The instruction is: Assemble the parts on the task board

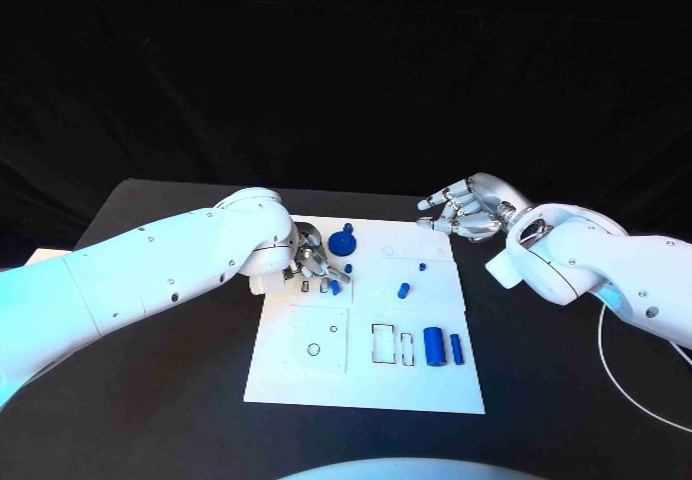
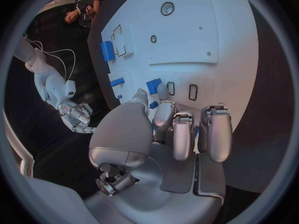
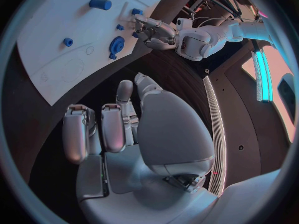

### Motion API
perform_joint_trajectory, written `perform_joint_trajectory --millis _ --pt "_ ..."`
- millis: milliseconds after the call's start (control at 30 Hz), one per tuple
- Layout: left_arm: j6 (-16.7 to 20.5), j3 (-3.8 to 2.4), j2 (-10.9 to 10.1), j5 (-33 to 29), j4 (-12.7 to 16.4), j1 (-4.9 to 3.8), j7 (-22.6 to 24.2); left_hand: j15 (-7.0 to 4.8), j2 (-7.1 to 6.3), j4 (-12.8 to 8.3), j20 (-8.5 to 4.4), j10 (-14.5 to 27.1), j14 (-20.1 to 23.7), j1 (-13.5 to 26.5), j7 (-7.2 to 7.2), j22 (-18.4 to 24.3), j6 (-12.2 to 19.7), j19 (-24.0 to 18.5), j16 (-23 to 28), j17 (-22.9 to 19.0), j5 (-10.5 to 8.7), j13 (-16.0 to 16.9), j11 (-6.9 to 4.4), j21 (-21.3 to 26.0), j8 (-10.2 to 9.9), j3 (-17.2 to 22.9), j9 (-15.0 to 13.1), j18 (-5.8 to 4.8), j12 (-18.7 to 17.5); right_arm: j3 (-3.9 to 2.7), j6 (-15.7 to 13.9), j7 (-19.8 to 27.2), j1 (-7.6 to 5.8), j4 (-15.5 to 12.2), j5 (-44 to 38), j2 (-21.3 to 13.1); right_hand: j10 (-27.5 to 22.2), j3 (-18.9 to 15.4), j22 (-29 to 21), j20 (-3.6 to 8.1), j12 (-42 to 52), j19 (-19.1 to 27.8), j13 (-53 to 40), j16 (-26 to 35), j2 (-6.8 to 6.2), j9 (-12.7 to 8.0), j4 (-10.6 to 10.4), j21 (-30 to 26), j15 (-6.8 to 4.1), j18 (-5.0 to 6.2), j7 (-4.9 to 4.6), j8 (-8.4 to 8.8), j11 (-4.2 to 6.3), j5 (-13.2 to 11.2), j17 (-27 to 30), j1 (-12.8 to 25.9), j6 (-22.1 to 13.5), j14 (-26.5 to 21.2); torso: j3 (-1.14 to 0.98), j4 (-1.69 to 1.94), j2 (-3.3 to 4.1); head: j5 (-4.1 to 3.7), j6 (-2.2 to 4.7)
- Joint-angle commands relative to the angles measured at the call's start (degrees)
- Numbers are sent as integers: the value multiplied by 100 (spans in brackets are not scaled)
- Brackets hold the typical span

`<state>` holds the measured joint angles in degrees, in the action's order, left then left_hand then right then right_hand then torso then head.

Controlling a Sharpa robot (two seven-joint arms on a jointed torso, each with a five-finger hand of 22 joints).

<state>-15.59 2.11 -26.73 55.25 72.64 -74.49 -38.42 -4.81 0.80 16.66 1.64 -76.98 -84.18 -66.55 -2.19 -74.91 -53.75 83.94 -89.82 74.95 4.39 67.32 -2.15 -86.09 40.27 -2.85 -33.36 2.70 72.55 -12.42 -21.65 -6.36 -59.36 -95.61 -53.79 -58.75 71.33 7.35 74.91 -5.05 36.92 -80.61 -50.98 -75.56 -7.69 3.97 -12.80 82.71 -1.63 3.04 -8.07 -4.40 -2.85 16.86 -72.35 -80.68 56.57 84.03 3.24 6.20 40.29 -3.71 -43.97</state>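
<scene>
White task board (image 1: pixel 289 385) lies in the middle of the black table (image 1: pixel 173 400), its near edge toward the robot. Near that edge sit a square recess with a small ring mark and, toward the near right corner, two blue cylinders (image 1: pixel 434 346) lying side by side beside outlined slots. Farther up, two small blue pegs (image 1: pixel 404 291) rest in the board's right half, well apart from the hands.

At the board's left edge, about midway to the far side, the left hand (image 1: pixel 310 262) hovers above the board, its fingers curled down toward a small blue part (image 1: pixel 335 287). The left wrist view shows blue at the fingertips (image 2: pixel 163 95), just beside two small outlined slots; it is not pinched yet. Just beyond it stands a round blue gear (image 1: pixel 342 241).

By my reading, the step in hand is seating this small part into one of those slots. The next move is to close the fingers on the small blue part.

Off the far right corner, the right hand (image 1: pixel 464 210) hovers over the table, fingers loosely apart, holding nothing.
</scene>
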Motion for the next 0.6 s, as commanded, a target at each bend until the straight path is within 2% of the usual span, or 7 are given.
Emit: perform_joint_trajectory --millis 33,400,600 --pt "-123 -2 35 29 -13 -2 -10 -40 -66 -5 -39 -50 -582 19 58 -825 -2 280 -18 1505 24 10 3 -40 25 65 -12 -116 28 0 105 62 8 -5 -41 7 -44 -20 120 14 -20 33 10 40 65 6 8 -25 19 36 11 13 12 26 5 -1 4 199 1 2 -1 -1 -1" --pt "-174 -3 100 56 -70 12 -14 -48 -92 -19 -46 -75 -582 0 70 -859 -12 296 -18 1505 21 36 -8 -56 33 202 -43 -123 49 0 122 75 21 -7 -42 22 -41 -20 115 15 -14 36 8 40 72 8 6 -28 19 37 11 9 13 22 4 0 11 200 1 0 4 -15 -41" --pt "-230 -4 110 75 -78 15 -21 -51 -107 -19 -49 -105 -582 -4 75 -879 -24 305 -18 1505 19 84 -12 -66 41 238 -54 -128 85 0 121 82 25 -11 -42 29 -41 -21 111 15 -17 38 12 44 77 9 3 -31 18 39 11 7 13 20 8 2 15 199 -8 1 -7 -25 -59"
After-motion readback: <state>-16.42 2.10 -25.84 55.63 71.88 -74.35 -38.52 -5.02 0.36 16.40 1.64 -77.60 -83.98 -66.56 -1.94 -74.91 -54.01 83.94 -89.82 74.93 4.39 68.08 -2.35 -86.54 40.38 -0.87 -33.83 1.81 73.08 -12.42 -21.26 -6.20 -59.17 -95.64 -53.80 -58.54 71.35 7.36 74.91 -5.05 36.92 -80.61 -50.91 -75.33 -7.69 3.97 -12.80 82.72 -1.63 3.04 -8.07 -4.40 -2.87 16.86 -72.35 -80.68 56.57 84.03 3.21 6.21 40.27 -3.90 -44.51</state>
